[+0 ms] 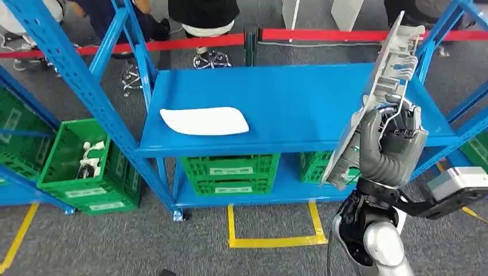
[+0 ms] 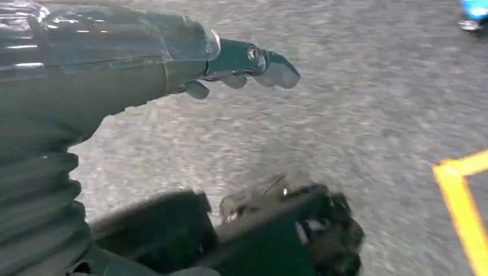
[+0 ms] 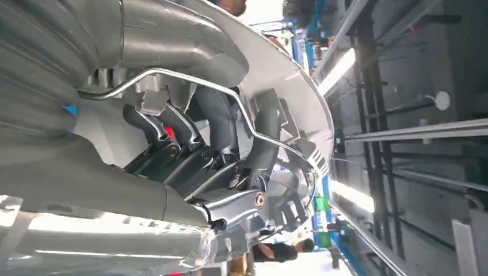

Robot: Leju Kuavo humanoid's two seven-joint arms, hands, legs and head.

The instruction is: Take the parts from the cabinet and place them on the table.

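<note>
1. The right hand (image 1: 387, 145) is up at the right end of the blue metal shelf rack (image 1: 299, 138), fingers (image 3: 218, 123) wrapped tight around a long grey-white moulded plastic panel with ribs and clips (image 1: 387, 80). The panel stands nearly on end, tilted, its top above the far right corner of the shelf and its lower end hanging past the front edge.
2. The right wrist view confirms it: dark fingers curl over the panel's ribbed back, with a thin wire bail running across them. Firm hold, by the look of it.
3. A second part, a flat white plastic plate with rounded ends (image 1: 205, 121), lies near the front edge of the shelf, left of centre, well apart from the hand.
4. The left hand (image 2: 230, 63) hangs low over the grey floor, fingers loosely apart, holding nothing.
5. Step in hand, I judge: the first part is lifted and the carry is under way. No bench is in view, so the next move calls for turning away from the rack while keeping the long panel clear of the blue uprights.
6. Green plastic crates (image 1: 227, 172) sit on the lower shelf.
</note>
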